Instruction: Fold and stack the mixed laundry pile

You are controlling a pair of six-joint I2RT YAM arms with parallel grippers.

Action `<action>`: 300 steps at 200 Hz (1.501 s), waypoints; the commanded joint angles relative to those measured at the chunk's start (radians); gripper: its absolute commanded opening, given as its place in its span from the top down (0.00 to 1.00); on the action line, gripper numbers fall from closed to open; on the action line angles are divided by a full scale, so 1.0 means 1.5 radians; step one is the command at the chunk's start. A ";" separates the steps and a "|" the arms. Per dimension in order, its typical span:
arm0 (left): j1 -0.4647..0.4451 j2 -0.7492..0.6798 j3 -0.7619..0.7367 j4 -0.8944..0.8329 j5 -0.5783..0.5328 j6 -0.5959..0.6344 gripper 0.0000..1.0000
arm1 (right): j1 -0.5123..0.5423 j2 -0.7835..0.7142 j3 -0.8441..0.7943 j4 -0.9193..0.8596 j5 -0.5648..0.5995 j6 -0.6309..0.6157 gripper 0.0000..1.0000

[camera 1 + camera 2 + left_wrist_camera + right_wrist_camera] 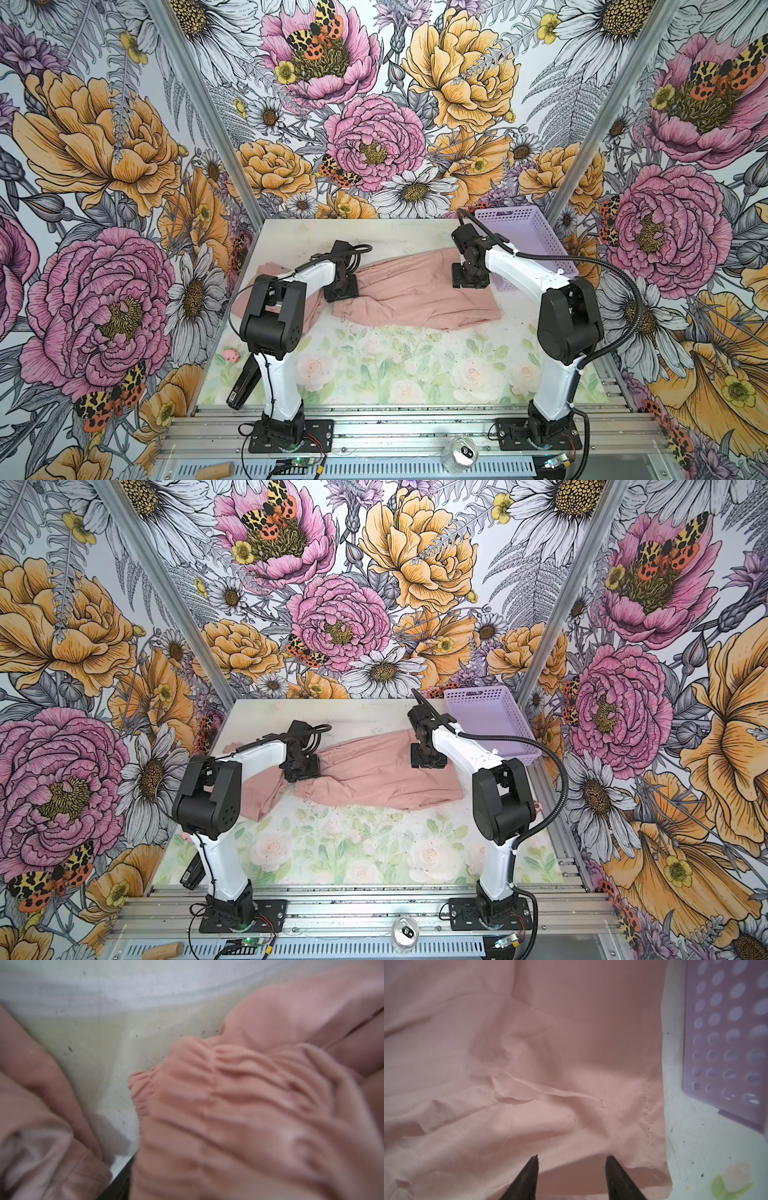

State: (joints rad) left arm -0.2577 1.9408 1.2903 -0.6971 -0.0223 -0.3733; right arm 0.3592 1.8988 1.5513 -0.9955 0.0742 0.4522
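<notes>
Right wrist view: the right hand (571,1169) hangs spread over the pink shorts (550,1064), hem just beside it. Soft, light, limp cloth (it will sag), best pinched at hem or at the elastic waistband (187,1076) under the left hand (340,286), whose state I cannot tell. Floral counter (374,365); basket (519,237) beyond the right hand.

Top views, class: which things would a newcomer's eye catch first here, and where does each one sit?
First the loud floral wallpaper that wraps the whole cell. Next the dusty-pink garments spread across the far half of the table, with both black-and-white arms bent down over them. Last the lavender perforated basket in the far right corner, just beyond the cloth.
</notes>
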 commanded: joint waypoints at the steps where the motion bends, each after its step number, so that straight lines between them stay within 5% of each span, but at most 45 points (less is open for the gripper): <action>1: -0.001 0.026 -0.039 -0.001 0.047 0.005 0.47 | 0.003 0.002 0.007 0.002 -0.003 0.005 0.46; 122: 0.008 0.019 -0.030 0.000 0.091 0.033 1.00 | 0.003 0.009 -0.038 0.058 -0.071 0.006 0.46; 178: 0.012 -0.033 0.000 -0.048 0.099 0.051 1.00 | 0.000 -0.016 -0.153 0.079 -0.077 0.004 0.49; 243: 0.031 -0.103 0.045 -0.117 0.087 0.077 1.00 | -0.023 -0.003 -0.227 0.093 0.013 -0.031 0.51; 300: 0.030 -0.130 0.075 -0.171 0.082 0.084 1.00 | -0.031 -0.047 -0.224 0.102 -0.039 -0.027 0.50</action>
State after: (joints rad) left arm -0.2203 1.7927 1.3640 -0.8936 0.1200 -0.2760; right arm 0.3252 1.8702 1.2179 -0.8394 0.0105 0.4175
